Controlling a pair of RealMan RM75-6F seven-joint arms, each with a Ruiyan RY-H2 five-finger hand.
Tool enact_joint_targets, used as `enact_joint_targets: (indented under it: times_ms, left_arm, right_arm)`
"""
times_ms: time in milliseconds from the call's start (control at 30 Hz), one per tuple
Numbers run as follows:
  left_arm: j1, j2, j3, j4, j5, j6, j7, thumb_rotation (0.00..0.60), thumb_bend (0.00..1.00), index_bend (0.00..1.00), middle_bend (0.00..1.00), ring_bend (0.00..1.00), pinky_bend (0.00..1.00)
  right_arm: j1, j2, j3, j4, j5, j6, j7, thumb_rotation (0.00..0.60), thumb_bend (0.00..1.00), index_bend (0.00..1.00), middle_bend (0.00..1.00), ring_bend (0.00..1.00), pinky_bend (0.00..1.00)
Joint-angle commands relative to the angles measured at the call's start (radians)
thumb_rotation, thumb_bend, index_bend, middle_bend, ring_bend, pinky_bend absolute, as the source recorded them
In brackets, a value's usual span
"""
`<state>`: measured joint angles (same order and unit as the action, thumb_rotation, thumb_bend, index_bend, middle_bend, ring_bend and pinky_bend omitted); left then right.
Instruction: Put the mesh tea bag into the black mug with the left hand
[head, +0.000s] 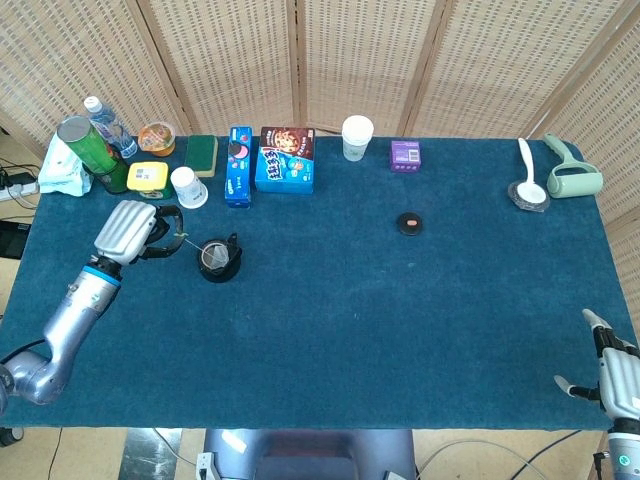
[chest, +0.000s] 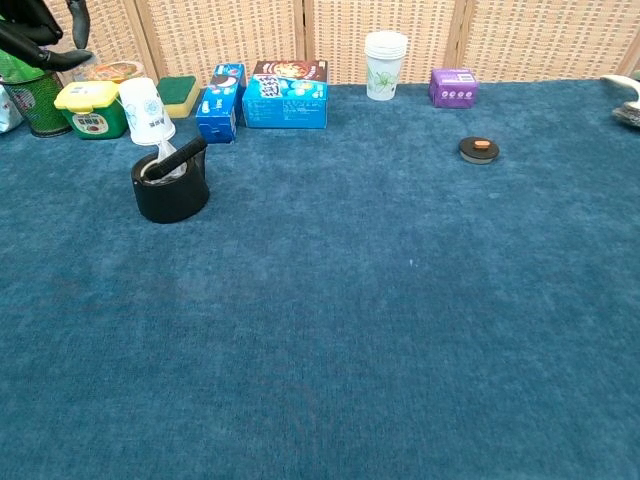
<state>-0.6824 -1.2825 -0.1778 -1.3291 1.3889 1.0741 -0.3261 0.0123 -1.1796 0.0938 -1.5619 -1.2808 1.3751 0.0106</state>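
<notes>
Head view: mesh tea bag sat inside black mug; left hand just beside it, fingers nearly closed, gripping its string.

Silver left hand (black fingers), blue wristband.

One black mug, two white paper cups, two blue snack boxes, one purple box, one green sponge.
</notes>
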Motion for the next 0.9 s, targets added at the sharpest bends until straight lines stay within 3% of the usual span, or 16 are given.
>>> enact_joint_targets:
  times_ms: [33,800,900]
  left_arm:
    - [0.007,0.000,0.004,0.008,-0.004,0.000,-0.005,0.600,0.43,0.63,1.00,1.00,0.89]
    - [0.091,0.002,0.064,0.079,-0.014,-0.020,-0.030,0.600,0.43,0.63,1.00,1.00,0.89]
    - [0.089,0.022,0.081,0.065,-0.032,-0.073,0.010,0.600,0.34,0.53,1.00,1.00,0.89]
  right_arm:
    - [0.002,-0.001,-0.001,-0.002,-0.001,-0.001,-0.004,0.600,0.03,0.09,0.16,0.30,0.22]
    - [0.009,0.004,-0.003,-0.035,0.000,-0.002,-0.049,0.600,0.03,0.09,0.16,0.30,0.22]
    - [0.010,0.006,-0.005,-0.039,-0.003,-0.001,-0.053,0.600,0.03,0.09,0.16,0.30,0.22]
